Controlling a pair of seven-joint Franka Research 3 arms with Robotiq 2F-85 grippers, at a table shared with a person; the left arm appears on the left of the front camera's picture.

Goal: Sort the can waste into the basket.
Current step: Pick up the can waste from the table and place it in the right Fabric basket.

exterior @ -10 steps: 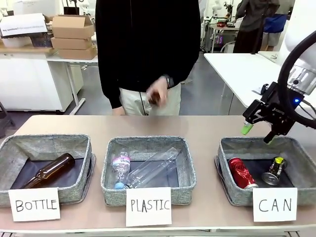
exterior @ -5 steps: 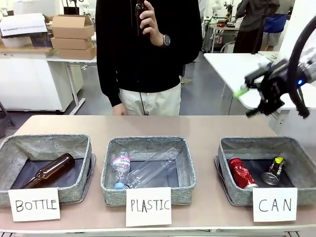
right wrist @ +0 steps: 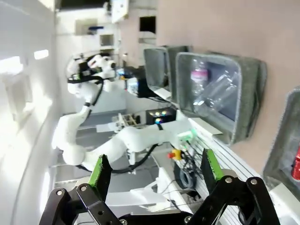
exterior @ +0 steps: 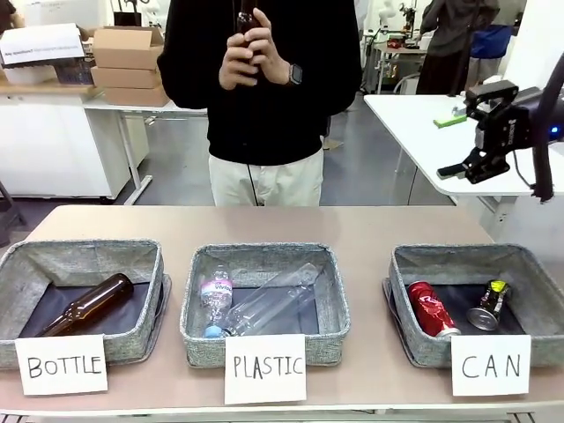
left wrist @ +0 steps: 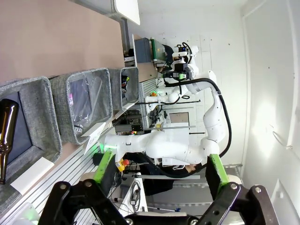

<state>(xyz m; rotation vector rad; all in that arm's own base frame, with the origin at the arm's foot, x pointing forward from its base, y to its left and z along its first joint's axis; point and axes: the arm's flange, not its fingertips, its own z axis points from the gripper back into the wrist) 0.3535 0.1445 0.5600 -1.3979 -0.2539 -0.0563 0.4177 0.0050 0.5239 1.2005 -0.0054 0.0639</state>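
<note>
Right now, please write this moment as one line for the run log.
red can and dark can: in CAN basket | right gripper: open, empty, raised | left gripper: open, empty | person's hands: holding dark object

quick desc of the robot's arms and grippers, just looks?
White rounded arm links with black cables looping alongside. Right gripper is black and boxy, with green pads and a blue light on the wrist. Left gripper is the same: black linkage fingers, green pads.

Robotics lab; robot arms [left wrist: 187, 89], worktables [exterior: 423, 123]
</note>
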